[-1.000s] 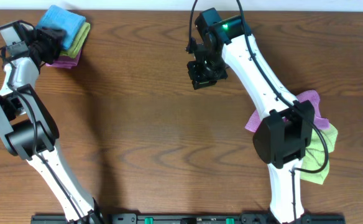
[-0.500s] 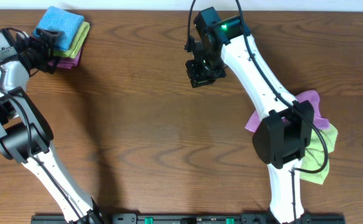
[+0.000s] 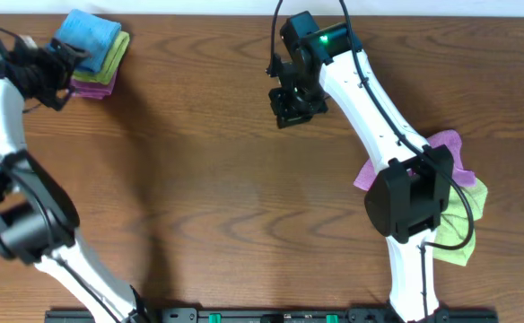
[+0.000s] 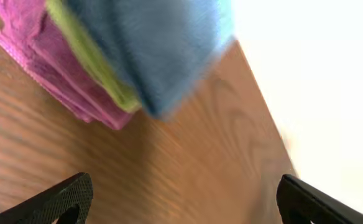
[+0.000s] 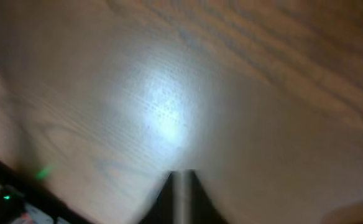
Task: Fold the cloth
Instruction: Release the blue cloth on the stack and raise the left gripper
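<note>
Wooden surface (image 3: 199, 179); cloth (image 3: 84, 31) folded atop stack (image 3: 96, 85), eleven o'clock. Left fingers (image 4: 69, 198) spread, right fingers (image 5: 180, 193) closed. I'd draw left clear without snagging.

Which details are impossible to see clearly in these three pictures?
- The cloth: its folds and tag; too small overhead, blurred and cut by the top edge in left wrist view.
- Right gripper: open or shut; small overhead, right wrist view blurred.
- Loose purple cloth and green cloth: partly hidden under the right arm, overhead.
</note>
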Available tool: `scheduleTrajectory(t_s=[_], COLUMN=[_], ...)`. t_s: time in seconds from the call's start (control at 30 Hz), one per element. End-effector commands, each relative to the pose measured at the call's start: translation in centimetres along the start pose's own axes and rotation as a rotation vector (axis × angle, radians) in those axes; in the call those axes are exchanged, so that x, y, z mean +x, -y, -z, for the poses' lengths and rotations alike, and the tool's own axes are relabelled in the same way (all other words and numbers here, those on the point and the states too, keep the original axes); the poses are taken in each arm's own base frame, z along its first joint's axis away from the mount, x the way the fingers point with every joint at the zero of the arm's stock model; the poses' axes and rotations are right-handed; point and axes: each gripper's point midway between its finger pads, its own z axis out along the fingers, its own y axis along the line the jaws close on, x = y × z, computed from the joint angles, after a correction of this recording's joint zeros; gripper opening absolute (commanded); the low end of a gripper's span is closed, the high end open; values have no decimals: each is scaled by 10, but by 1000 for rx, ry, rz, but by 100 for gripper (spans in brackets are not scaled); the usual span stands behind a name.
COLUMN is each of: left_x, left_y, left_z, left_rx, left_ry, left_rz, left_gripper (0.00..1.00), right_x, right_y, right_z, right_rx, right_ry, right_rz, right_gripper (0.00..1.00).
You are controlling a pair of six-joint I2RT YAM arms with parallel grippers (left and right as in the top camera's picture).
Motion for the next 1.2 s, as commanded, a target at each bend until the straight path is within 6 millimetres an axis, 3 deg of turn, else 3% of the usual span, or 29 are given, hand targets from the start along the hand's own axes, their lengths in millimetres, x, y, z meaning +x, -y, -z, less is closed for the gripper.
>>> scheduleTrajectory(t_s=[0.0,0.07,0.13,0.33,0.4,0.47,0.53,0.6,0.67,0.73,0.87,0.97,1.03,1.17], left_x=[5,16,31,74,81,83,89,97,102,104,117,127,142,174], left_y=[39,57,78,142,154,163,176,181,181,183,197,207,213,218], left_z=[38,59,77,107,111,110,107,105,106,112,140,166,179,197], left_rx=[-20,-42,-47,20,-2,-30,-41,-48,-47,-44,-16,-21,-10,32], left_ry=[61,77,86,112,143,183,206,200,189,192,230,289,322,397], left_rz=[-222,-287,-363,-526,-591,-647,-739,-769,-770,-773,-811,-846,-878,-938], left_gripper=[96,95,96,95,96,96,95,96,96,96,96,96,96,95], right_x=[-18,-41,-71,-158,-175,-183,-177,-158,-146,-138,-110,-81,-57,1], right_y=[13,27,36,28,21,28,38,41,45,56,81,92,89,64], right_z=[17,22,32,81,97,109,105,98,107,131,201,232,247,264], right_rx=[66,148,219,327,339,340,295,193,101,57,60,102,134,201], right_ry=[92,178,298,685,783,833,799,723,712,748,895,980,1050,1199], right_rz=[114,168,213,386,427,421,413,408,359,315,298,290,305,371], right_gripper=[50,86,99,99,99,99,99,99,99,99,99,99,99,99])
